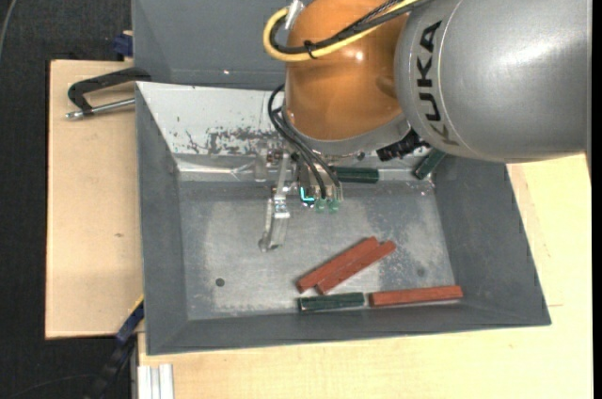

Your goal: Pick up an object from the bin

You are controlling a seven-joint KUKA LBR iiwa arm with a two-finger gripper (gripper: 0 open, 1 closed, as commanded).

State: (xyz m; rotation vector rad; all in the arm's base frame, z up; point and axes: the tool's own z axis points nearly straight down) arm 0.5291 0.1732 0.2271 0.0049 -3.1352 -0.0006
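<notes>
Gripper (271, 242) over bin (216, 237) floor, 9 o'clock of centre; fingers narrow, pressed together. Red bar (346, 263) at its 4 o'clock, apart.

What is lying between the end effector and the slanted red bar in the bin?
Nothing. In the camera view, only bare grey bin floor separates the end effector from the slanted red bar.

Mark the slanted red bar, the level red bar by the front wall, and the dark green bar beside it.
slanted red bar (343, 264): camera view, its middle.
level red bar (416, 296): camera view, its middle.
dark green bar (331, 301): camera view, its middle.
</notes>
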